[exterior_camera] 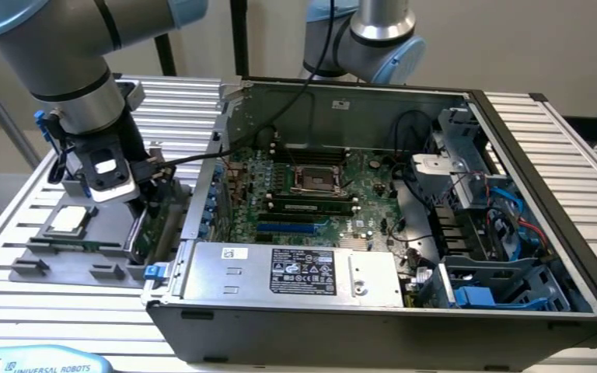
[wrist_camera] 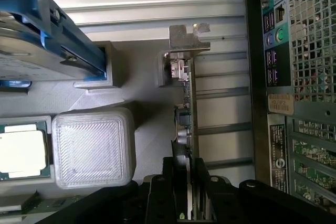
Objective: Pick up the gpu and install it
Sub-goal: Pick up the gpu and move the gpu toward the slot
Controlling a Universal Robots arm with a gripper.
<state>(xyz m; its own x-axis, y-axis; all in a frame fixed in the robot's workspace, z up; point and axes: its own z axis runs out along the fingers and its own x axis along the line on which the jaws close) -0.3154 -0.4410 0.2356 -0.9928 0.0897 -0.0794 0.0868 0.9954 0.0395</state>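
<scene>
Grabbing the card out of its holder is where this one's at, I reckon. The black two-finger gripper (wrist_camera: 187, 203) on the grey Universal Robots arm sits low over the grey plastic parts tray (exterior_camera: 60, 268), which lies just beside the open black computer case (exterior_camera: 382, 334) on the exterior view's left. The gpu (wrist_camera: 187, 114), a thin flat green circuit-board card, stands on edge in that tray, with its narrow silver metal bracket (wrist_camera: 188, 38) at the end away from the gripper. In the wrist view the jaws sit one on each side of the card's upper edge and look pressed onto it, no gap I can spot, so I'd call it clamped on the card. The card isn't lifted out yet.

Tips for doing this bit well: pull straight up along the tray's slot, no twisting, because a card this thin will bind if it tilts. Keep the pinch on bare board, not on the little components. Watch the bracket, it looks like the part most likely to snag.

Neighbours to avoid: the silver hard drive with blue side rails (wrist_camera: 23, 51), the pale ribbed square block (wrist_camera: 92, 148) and the small square silver processor chip (wrist_camera: 18, 153), all near the gpu.
</scene>
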